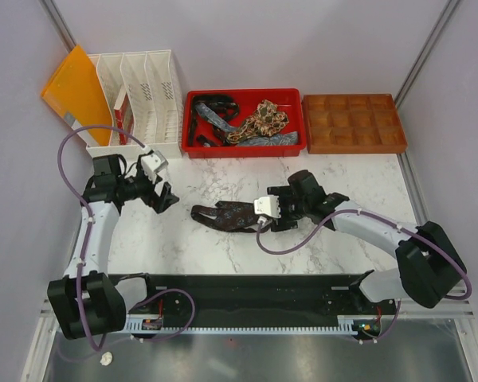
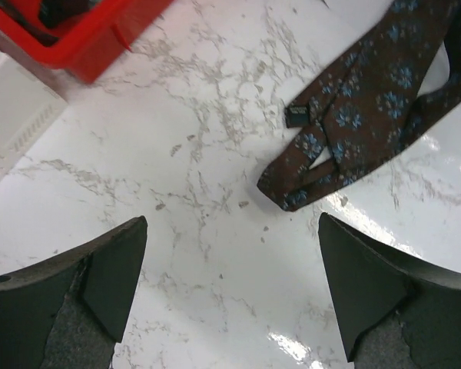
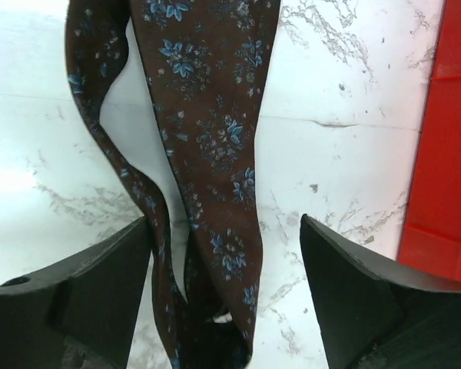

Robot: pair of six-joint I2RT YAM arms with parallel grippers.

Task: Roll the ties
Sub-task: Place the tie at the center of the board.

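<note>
Brown tie with blue flowers (image 1: 225,216) lies loose on the marble table (image 1: 366,199) mid-scene, doubled over on itself in a flat heap, not rolled. The right gripper (image 3: 224,254) sits over its right end with the claw released: fingers wide apart, the broad strip and a thinner strand running between them, nothing pinched. The thinner strand passes just beside the left-hand finger (image 3: 100,292); I cannot tell if it touches. The left gripper (image 2: 232,231) hangs over bare marble to the left of the tie, claw also released and carrying nothing. The tie's pointed end with its small dark label lies near it but apart. The red tray (image 1: 239,151) at the back holds the rest: a tan-and-brown speckled tie (image 1: 263,118), a blue patterned one (image 1: 272,140) and a dark one (image 1: 211,103), all tangled and unrolled. The brown compartment tray (image 1: 354,123) to its right shows no roll in any cell. My read is that the task is at an early stage: no finished roll is visible anywhere, one tie is out on the table for work, and at least three wait in the tray. What is left, I judge: straighten this tie, pin one end, roll it up tight, probably drop it in a cell, then repeat for the others. There is a risk of the soft fabric springing open once it is let go.
</note>
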